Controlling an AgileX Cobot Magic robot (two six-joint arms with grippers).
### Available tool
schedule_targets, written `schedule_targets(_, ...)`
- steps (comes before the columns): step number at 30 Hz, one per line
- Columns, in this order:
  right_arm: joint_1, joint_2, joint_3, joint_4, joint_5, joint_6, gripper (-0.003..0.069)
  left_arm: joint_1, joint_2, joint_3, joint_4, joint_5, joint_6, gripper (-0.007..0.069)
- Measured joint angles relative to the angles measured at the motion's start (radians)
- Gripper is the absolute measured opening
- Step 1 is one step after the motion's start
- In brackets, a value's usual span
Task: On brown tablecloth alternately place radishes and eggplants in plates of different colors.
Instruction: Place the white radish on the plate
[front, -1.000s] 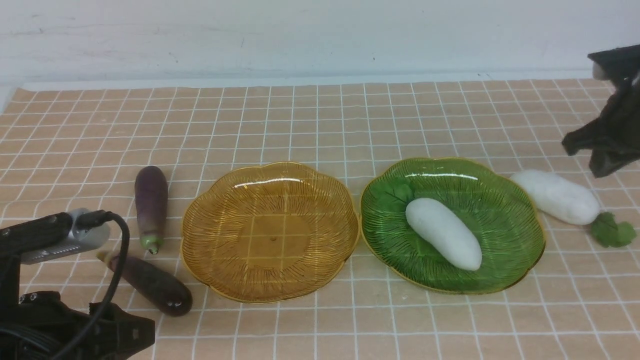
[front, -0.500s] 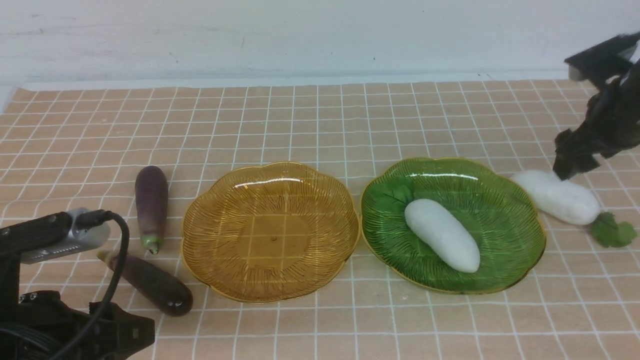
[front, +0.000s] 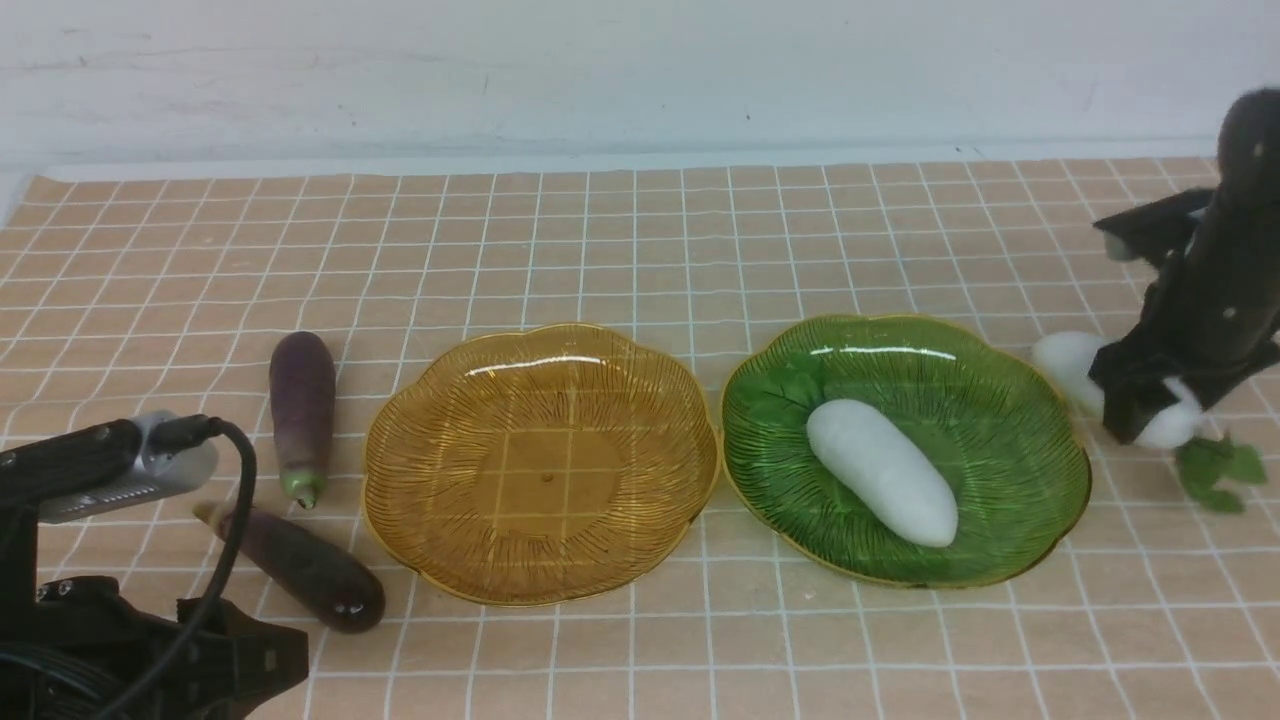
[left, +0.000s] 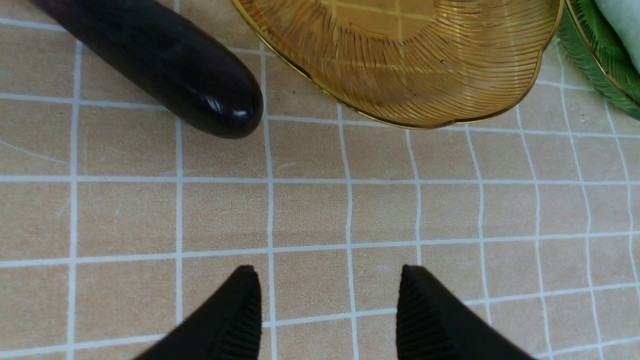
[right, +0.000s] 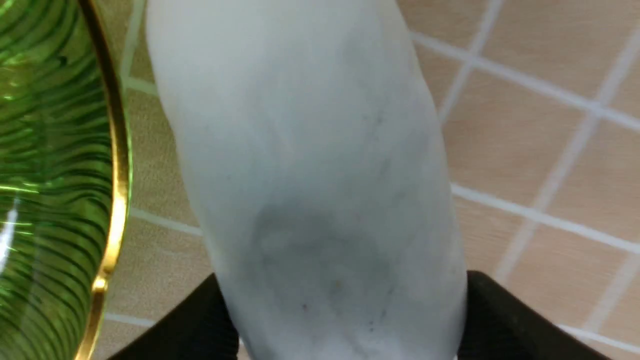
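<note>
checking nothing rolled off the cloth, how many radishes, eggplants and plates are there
radishes: 2 (plated radish, right radish)
eggplants: 2 (pale eggplant, dark eggplant)
plates: 2 (amber plate, green plate)
total: 6

We count two radishes, a first radish and a second radish, and two eggplants, a paler eggplant and a glossier eggplant. We also count two plates, an amber plate and a green plate, and one brown tablecloth.
</note>
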Motion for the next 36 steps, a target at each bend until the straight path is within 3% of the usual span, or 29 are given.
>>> schedule_targets(5,0.000,-0.081,-0.060,0.020,0.029,0.111,0.0503,0.000,0.002,0.000,0.000,-0.001,0.000,0.0347)
schedule_targets(7,0.000,-0.188,-0.068,0.168,0.041,0.187,0.0503,0.000,0.002,0.000,-0.001,-0.007,0.000,0.0347)
schedule_targets(9,0.015,-0.235,-0.050,0.318,0.044,0.187,0.0503,0.000,0.002,0.000,-0.001,-0.006,-0.001,0.0347)
schedule_targets(11,0.041,-0.239,-0.030,0.354,0.045,0.177,0.0503,0.000,0.002,0.000,-0.001,-0.006,-0.001,0.0347)
schedule_targets(14,0.091,-0.222,0.005,0.353,0.049,0.161,0.0503,0.000,0.002,0.000,-0.001,-0.006,-0.001,0.0347)
schedule_targets(18,0.201,-0.136,0.037,0.246,0.052,0.165,0.0503,0.000,0.006,-0.017,0.010,0.019,-0.007,0.0347)
schedule_targets(22,0.236,-0.109,0.037,0.211,0.051,0.190,0.0573,0.000,0.028,-0.059,0.055,0.044,-0.018,0.0366)
schedule_targets(24,0.243,-0.108,0.037,0.204,0.051,0.213,0.0651,0.000,0.053,-0.105,0.113,0.046,-0.066,0.0398)
schedule_targets(28,0.243,-0.133,0.036,0.198,0.050,0.280,0.0688,0.000,0.100,-0.161,0.212,0.046,-0.154,0.0464)
schedule_targets(35,0.241,-0.274,0.066,0.245,0.050,0.352,0.0640,0.000,0.213,-0.178,0.384,0.036,-0.369,0.0556)
schedule_targets(36,0.241,-0.317,0.085,0.280,0.052,0.355,0.0613,0.000,0.269,-0.178,0.442,-0.014,-0.476,0.0571)
